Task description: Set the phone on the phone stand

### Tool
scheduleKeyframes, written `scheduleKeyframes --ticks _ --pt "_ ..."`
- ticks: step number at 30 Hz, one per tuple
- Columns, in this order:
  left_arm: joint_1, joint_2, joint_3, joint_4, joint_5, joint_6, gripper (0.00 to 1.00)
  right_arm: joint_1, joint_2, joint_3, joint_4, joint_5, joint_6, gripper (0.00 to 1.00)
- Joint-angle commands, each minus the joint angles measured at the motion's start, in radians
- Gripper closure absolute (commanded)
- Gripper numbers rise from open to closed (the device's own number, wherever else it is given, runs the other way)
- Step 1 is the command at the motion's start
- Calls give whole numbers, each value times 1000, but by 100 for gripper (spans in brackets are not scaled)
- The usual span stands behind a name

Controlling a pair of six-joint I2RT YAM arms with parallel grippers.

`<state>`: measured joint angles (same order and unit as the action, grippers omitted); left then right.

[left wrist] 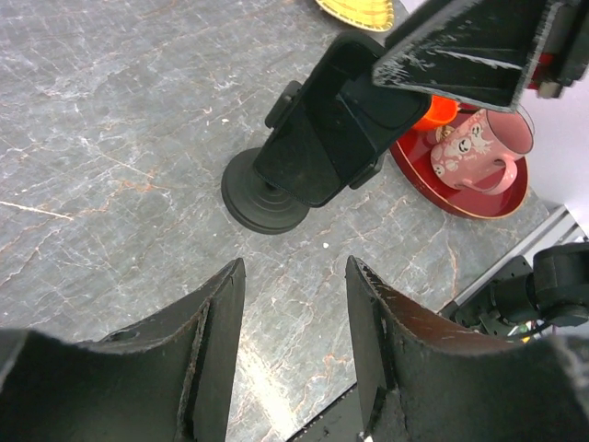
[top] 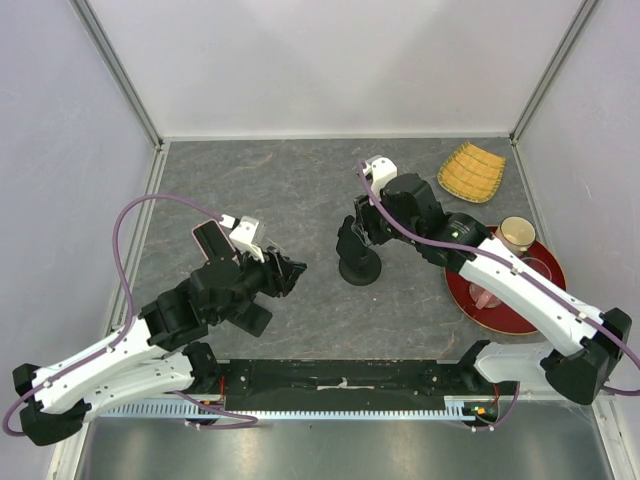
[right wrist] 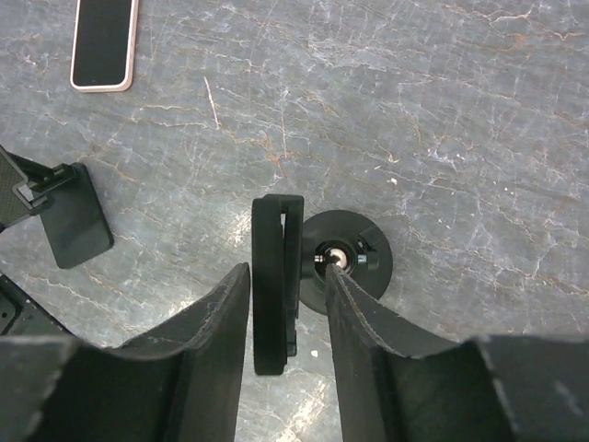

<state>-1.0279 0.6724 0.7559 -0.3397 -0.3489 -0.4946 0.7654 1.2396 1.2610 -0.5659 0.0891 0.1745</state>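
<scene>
Grey marbled desk, white walls. The phone [top: 210, 242] lies flat at left of centre, long axis roughly up-down in the top view, just upper-left of the left hand [top: 288, 270], which is open and empty. The right hand [right wrist: 287, 276] straddles the phone stand [left wrist: 308, 138]; grip unclear. The left arm is nearer.

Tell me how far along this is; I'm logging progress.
Nothing done yet: the phone lies flat on the table, away from the phone stand. In hand: the right claw straddles the stand's empty cradle; the left claw is open, empty. Left: pick up and seat the phone.
</scene>
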Motion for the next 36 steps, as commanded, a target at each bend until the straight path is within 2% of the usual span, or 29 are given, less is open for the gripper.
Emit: scheduleKeyframes --ticks 1,3,6,9,10,11,14,17,25,30,36 --pt "0 -14 -13 62 42 -7 46 -21 27 -8 78 -55 9 55" --pt "0 -17 -13 62 54 -10 46 -21 41 -15 81 -61 13 56" --pt "0 -19 -7 57 71 -10 46 -25 69 -12 80 -75 16 67" --pt "0 -19 2 53 93 -9 46 -25 83 -9 75 -72 20 82" --pt "0 -20 3 50 94 -9 46 -25 86 -6 72 -65 22 97" --pt "0 -23 5 50 97 -9 46 -23 86 0 70 -4 26 100" --pt "0 -39 -6 50 97 -10 46 -43 63 21 74 133 28 100" --pt "0 -65 -13 47 103 -12 46 -86 64 75 78 190 -12 100" --pt "0 -116 -35 25 90 8 46 -337 184 280 106 111 -101 100" --pt "0 -117 -32 25 87 19 46 -468 300 363 162 41 -89 100" --pt "0 -88 -35 36 90 48 46 -528 411 457 216 -8 -70 100"
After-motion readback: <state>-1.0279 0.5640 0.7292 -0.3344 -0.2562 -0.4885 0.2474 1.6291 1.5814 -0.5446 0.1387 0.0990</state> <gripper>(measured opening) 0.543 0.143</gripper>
